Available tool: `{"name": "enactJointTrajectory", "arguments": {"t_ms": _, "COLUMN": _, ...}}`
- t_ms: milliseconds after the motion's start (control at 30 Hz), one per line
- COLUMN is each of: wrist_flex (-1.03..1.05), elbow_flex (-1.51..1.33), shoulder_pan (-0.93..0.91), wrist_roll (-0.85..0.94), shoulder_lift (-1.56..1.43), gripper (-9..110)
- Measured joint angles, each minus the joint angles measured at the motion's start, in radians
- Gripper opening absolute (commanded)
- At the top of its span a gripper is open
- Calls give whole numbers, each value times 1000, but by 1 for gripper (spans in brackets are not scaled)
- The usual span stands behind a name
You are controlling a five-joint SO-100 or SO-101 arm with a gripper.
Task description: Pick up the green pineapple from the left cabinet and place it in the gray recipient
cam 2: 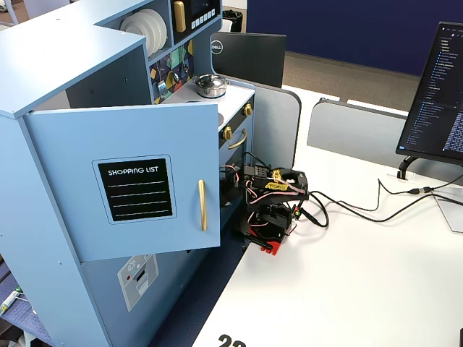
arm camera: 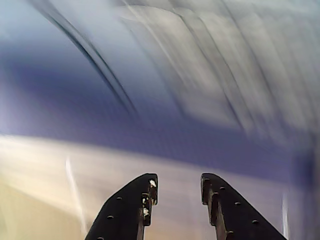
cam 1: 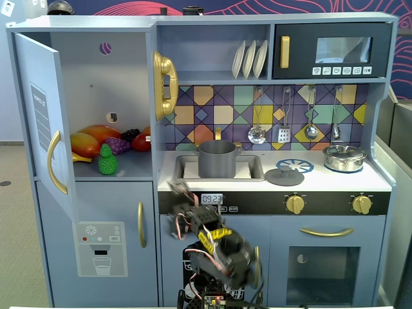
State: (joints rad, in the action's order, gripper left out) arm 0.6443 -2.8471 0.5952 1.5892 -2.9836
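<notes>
1. The tall light-blue left cabinet (cam 1: 103, 96) of the toy kitchen has its blue door with the curved gold handle (cam 1: 45, 135) swung wide open.
2. Inside the left cabinet, the small bumpy green pineapple (cam 1: 107, 160) stands at the front of the shelf, just in front of a long orange-yellow mango (cam 1: 93, 136) and beside the purple grapes (cam 1: 118, 145).
3. To the right of the left cabinet, the plain gray recipient (cam 1: 217, 159) sits in the white sink (cam 1: 252, 168).
4. Below the sink, the black gripper (arm camera: 176, 189) hangs low with its two fingers spread apart, holding nothing; the wrist view is blurry.
</notes>
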Motion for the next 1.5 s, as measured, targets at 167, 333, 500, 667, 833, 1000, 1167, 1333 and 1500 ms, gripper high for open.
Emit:
{"name": "enactJointTrajectory", "arguments": {"t_ms": 167, "wrist_flex": -239, "elbow_flex": 224, "shoulder_pan": 103, "wrist_roll": 52, "shoulder_lift": 144, "gripper": 18}}
{"name": "enactJointTrajectory", "arguments": {"t_ms": 333, "wrist_flex": -270, "elbow_flex": 380, "shoulder_pan": 161, "wrist_roll": 48, "shoulder_lift": 218, "gripper": 29}}
{"name": "enactJointTrajectory", "arguments": {"t_ms": 500, "wrist_flex": -397, "elbow_flex": 410, "shoulder_pan": 169, "wrist_roll": 44, "shoulder_lift": 288, "gripper": 35}}
{"name": "enactJointTrajectory", "arguments": {"t_ms": 667, "wrist_flex": -514, "elbow_flex": 440, "shoulder_pan": 164, "wrist_roll": 43, "shoulder_lift": 388, "gripper": 42}}
{"name": "enactJointTrajectory", "arguments": {"t_ms": 833, "wrist_flex": -661, "elbow_flex": 485, "shoulder_pan": 164, "wrist_roll": 11, "shoulder_lift": 520, "gripper": 45}}
{"name": "enactJointTrajectory", "arguments": {"t_ms": 1000, "wrist_flex": -769, "elbow_flex": 534, "shoulder_pan": 184, "wrist_roll": 11, "shoulder_lift": 650, "gripper": 45}}
{"name": "enactJointTrajectory", "arguments": {"t_ms": 1167, "wrist_flex": -824, "elbow_flex": 597, "shoulder_pan": 204, "wrist_roll": 12, "shoulder_lift": 758, "gripper": 44}}
{"name": "enactJointTrajectory", "arguments": {"t_ms": 1333, "wrist_flex": -867, "elbow_flex": 675, "shoulder_pan": 209, "wrist_roll": 18, "shoulder_lift": 876, "gripper": 45}}
{"name": "enactJointTrajectory", "arguments": {"t_ms": 1500, "wrist_flex": -908, "elbow_flex": 747, "shoulder_pan": 209, "wrist_roll": 18, "shoulder_lift": 976, "gripper": 45}}
